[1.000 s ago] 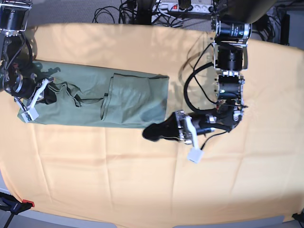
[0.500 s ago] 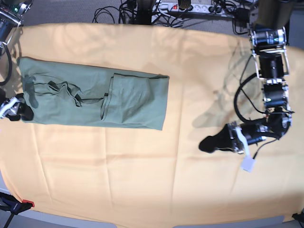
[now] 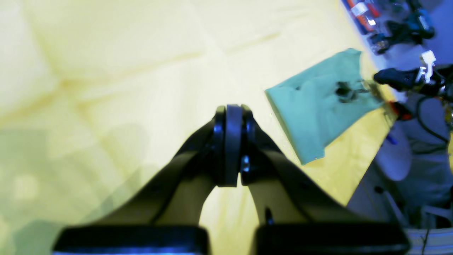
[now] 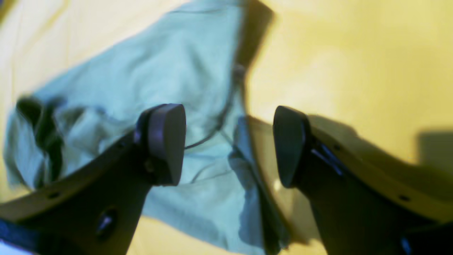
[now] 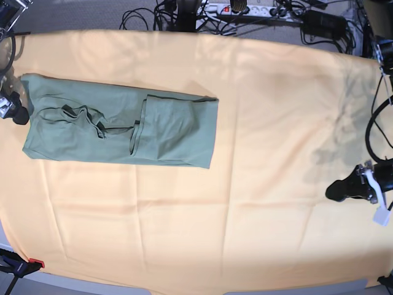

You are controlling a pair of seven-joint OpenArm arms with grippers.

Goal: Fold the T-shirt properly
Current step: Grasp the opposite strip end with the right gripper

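Now both arms have pulled away from the T-shirt (image 5: 120,129), which lies as a long folded band on the yellow cloth (image 5: 245,233), so this fold looks set down, with another fold across its length probably due. The right gripper (image 4: 230,145), jaws apart and empty, hangs just off the shirt's collar end, while the left gripper (image 3: 229,141), jaws together, sits well apart from the shirt's other end.
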